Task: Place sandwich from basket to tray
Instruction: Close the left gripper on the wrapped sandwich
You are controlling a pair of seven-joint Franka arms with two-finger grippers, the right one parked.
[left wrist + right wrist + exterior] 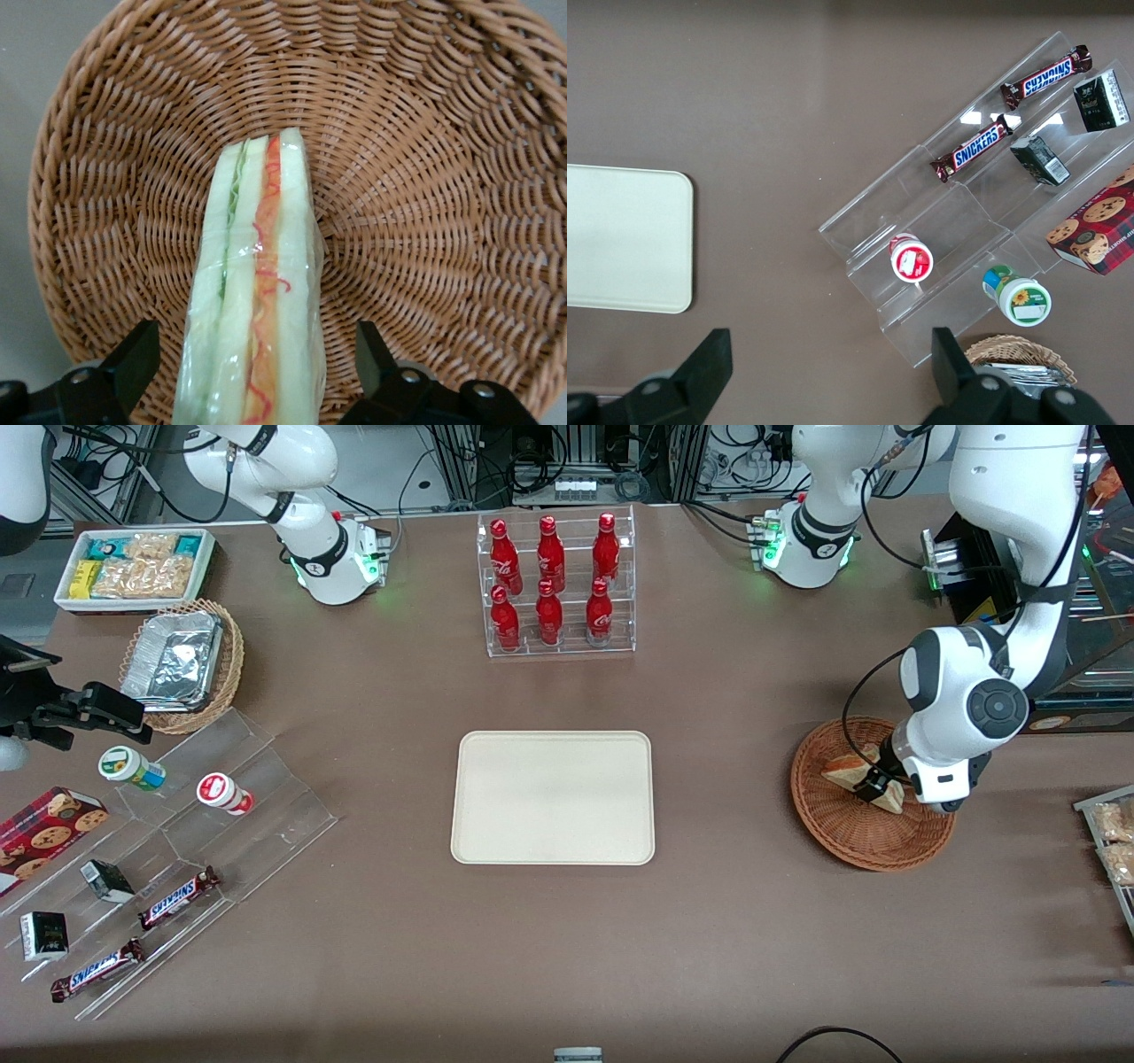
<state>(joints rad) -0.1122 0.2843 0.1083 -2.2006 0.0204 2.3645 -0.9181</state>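
The sandwich [846, 771] [257, 266], a wrapped wedge of white bread with red and green filling along its cut edge, lies in the round reddish-brown wicker basket [833, 841] [425, 177] toward the working arm's end of the table. My gripper [877, 784] [252, 363] is lowered into the basket and stands open, one black finger on each side of the sandwich with a gap between each finger and the wrap. The cream-beige tray [554, 797] [620, 239] lies flat at the table's middle with nothing on it.
A clear rack of red bottles [556, 584] stands farther from the front camera than the tray. Toward the parked arm's end are a clear stepped shelf of snacks [177, 824], a lighter wicker basket with a foil container [182, 664] and a white snack bin [133, 567].
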